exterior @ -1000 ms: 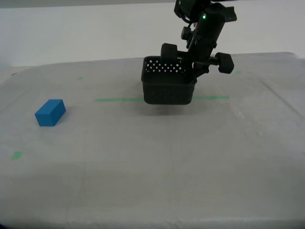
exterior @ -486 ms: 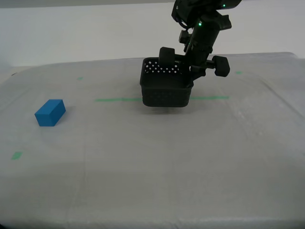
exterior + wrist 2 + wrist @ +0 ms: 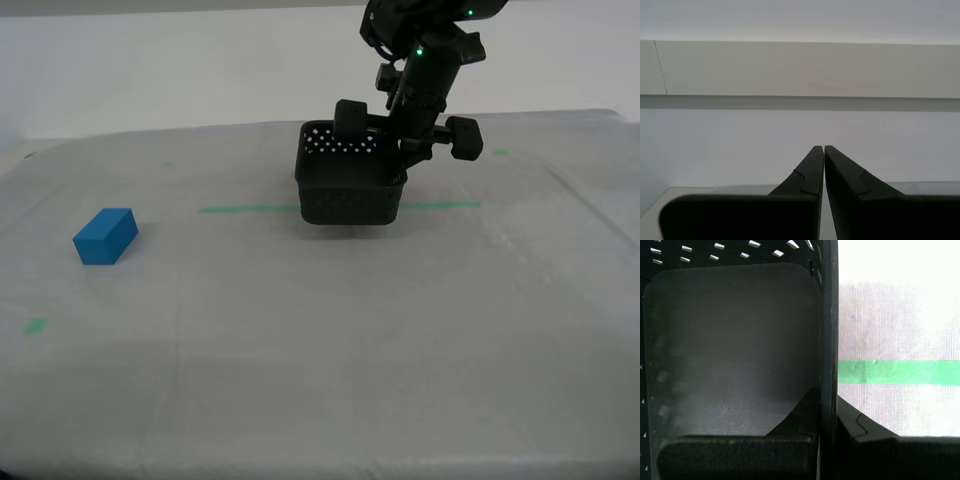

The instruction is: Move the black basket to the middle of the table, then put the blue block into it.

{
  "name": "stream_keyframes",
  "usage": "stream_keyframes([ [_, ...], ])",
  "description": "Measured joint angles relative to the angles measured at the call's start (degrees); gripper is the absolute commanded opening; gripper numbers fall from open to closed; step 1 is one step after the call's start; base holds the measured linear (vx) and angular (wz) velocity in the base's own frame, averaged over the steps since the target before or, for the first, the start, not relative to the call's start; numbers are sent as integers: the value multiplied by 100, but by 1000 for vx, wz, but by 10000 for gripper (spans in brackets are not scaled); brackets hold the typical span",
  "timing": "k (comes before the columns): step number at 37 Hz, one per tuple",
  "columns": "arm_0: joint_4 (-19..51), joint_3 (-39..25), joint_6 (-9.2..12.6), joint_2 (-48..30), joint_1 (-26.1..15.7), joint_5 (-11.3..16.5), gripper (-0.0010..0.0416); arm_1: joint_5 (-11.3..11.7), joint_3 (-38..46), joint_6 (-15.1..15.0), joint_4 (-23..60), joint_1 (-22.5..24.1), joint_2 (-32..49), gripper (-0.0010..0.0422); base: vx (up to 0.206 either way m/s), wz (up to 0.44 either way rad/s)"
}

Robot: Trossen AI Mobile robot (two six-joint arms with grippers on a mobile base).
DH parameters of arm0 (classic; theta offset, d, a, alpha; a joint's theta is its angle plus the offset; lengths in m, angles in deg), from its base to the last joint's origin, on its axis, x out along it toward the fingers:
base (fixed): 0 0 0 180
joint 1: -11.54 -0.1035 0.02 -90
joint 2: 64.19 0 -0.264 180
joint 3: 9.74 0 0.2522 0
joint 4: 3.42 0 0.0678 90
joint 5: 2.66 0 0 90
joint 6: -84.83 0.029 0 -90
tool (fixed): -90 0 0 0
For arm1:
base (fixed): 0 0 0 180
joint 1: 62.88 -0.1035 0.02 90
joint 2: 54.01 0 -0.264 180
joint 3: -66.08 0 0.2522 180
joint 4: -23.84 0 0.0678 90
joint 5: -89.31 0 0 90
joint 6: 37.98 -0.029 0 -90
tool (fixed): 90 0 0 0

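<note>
The black basket sits near the middle of the table across the green tape line, with my first gripper pinching one wall between its jaws. If I lift before letting go, that wall could snag and tip the basket. My second gripper is pressed together on nothing; the blue block waits well apart toward the exterior view's left.

No readable text, labels, brand marks, numbers or signs are showing in any view. The bench is carrying only plain green tape markings, which are bearing no lettering. The black basket and the blue block are showing plain, unmarked faces.
</note>
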Motion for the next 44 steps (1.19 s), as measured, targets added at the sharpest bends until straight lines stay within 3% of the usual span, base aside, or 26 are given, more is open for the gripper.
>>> stream_keyframes([
  [9,74,4,-28,0,2,157,0,2,0,0,0,0,0,0,0,0],
  [29,76,4,-2,0,-2,199,4,0,0,0,2,0,0,0,0,0],
  [44,81,4,2,0,-7,199,52,0,0,0,2,0,0,0,0,0],
])
